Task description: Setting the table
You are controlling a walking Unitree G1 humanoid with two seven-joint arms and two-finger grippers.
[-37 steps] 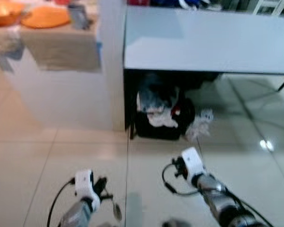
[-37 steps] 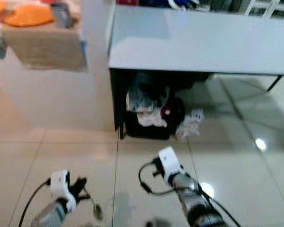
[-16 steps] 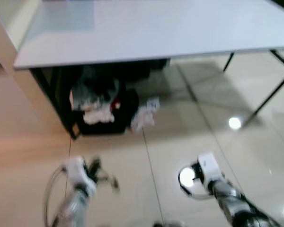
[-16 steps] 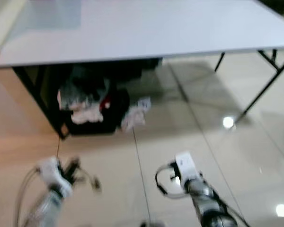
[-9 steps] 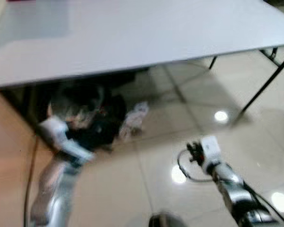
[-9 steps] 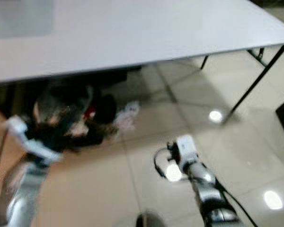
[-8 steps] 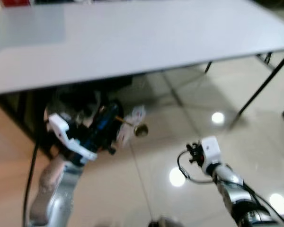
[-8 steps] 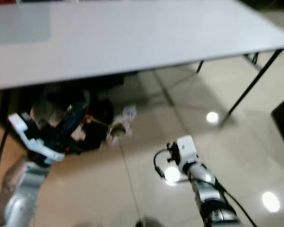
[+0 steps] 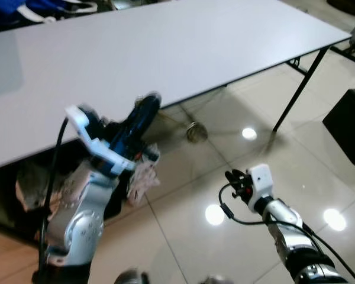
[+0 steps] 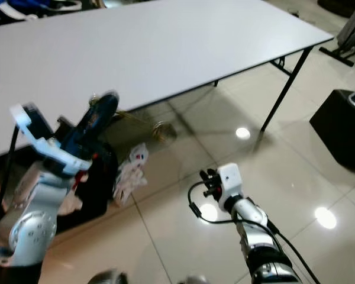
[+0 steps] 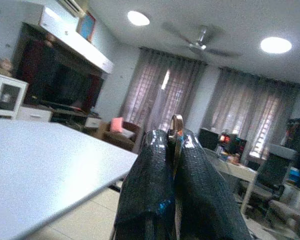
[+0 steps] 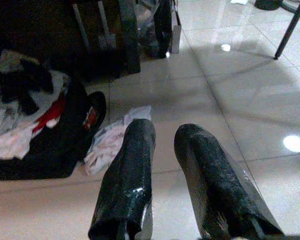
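Left claw [image 9: 147,109] pinches a spoon [image 9: 194,131] (blurred, probably) beside the table [image 9: 165,47]; right claw [image 12: 165,165] parted.

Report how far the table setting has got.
Done: nothing laid yet; the white table is bare where visible. In hand: the left gripper is raised at the table's near edge, jaws shut on a spoon. Left: placing it. The right gripper hangs open over the floor.

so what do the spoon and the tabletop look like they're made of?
Spoon, held in the left tool: likely metal with a gold or brass tint, going by its thin handle and shiny bowl, though it is blurred. Tabletop: smooth pale grey, matte to satin with a soft sheen, probably laminate or plastic; the look leaves that open.
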